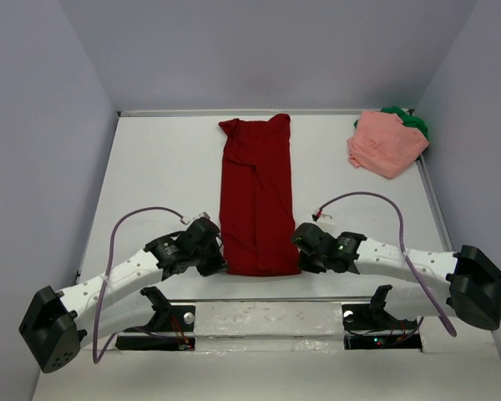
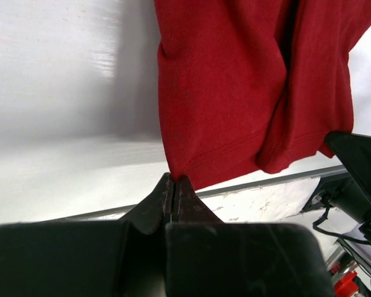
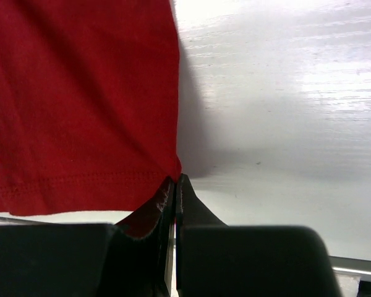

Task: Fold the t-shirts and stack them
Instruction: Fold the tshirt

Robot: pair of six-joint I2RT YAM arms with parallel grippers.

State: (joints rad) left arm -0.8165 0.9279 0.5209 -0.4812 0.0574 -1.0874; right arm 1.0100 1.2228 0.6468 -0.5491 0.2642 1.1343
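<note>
Left tool [image 2: 174, 180] and right tool [image 3: 175, 180] tight on near hem corners of dark red t-shirt [image 1: 256, 196].

open: table [image 1: 159, 167] flanking dark red shirt [image 1: 255, 192] | obstacle: pink shirt [image 1: 386, 142] far-right corner

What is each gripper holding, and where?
Both pinch the dark red t-shirt: left gripper its near left hem corner, right gripper its near right hem corner.
</note>
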